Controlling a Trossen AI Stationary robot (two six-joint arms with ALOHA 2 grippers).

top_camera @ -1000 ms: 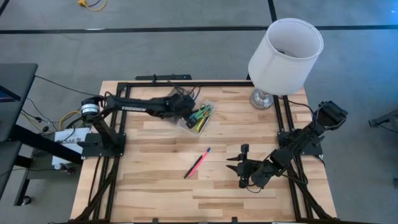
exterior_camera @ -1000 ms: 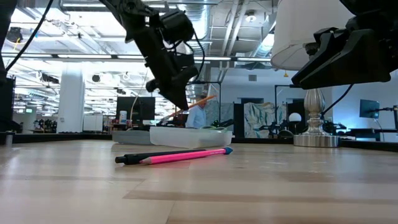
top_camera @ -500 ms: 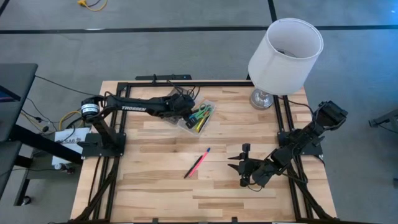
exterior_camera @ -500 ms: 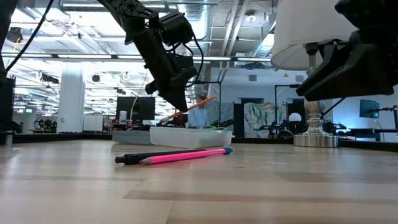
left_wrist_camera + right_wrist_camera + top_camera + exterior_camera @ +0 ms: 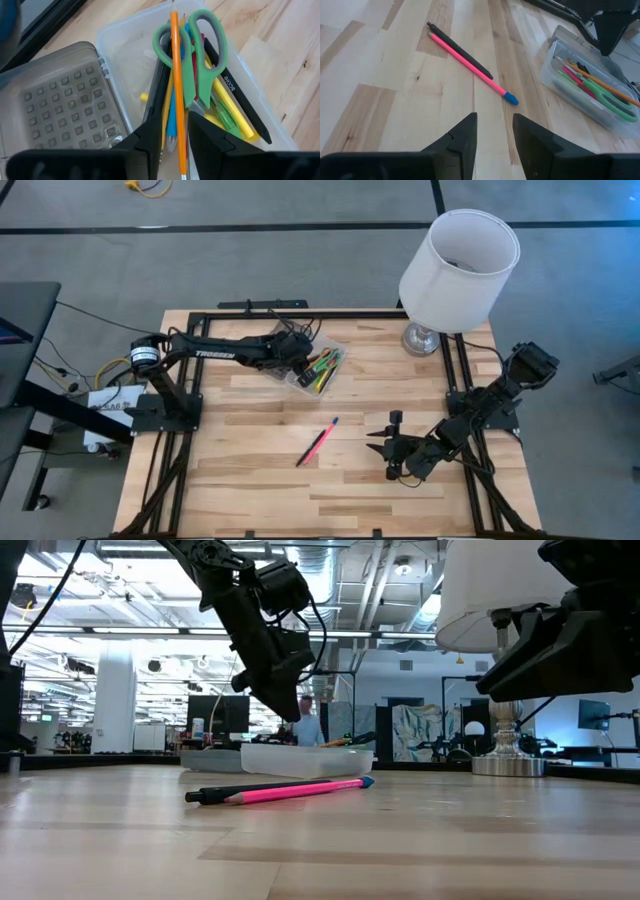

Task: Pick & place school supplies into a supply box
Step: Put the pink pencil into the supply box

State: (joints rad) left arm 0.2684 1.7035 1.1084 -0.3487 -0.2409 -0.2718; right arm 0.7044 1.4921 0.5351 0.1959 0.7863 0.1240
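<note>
The supply box point(image 5: 322, 368), a clear case, sits at the far middle of the table with its grey grid lid point(image 5: 60, 100) swung open beside it. Inside lie green-handled scissors point(image 5: 192, 55), yellow, green and dark sticks, and an orange pencil point(image 5: 175, 75) resting on top of the scissors. My left gripper point(image 5: 175, 135) hovers over the box, open, one finger on each side of the pencil without touching it. A pink pen with a blue cap point(image 5: 320, 440) and a dark pen point(image 5: 462, 50) lie side by side on the table's middle. My right gripper point(image 5: 392, 448) is open, low, to the right of them.
A lamp with a white shade point(image 5: 460, 255) stands on its metal base point(image 5: 422, 338) at the far right corner, close to the box. Black frame rails point(image 5: 455, 380) run along the table's left, right and far edges. Bare wood lies across the near half.
The orange pencil slanted up from under my left gripper a second ago; it has dropped and now lies flat in the box. My left gripper has stayed over the box. The right arm's wrist has shifted slightly in the low view.
</note>
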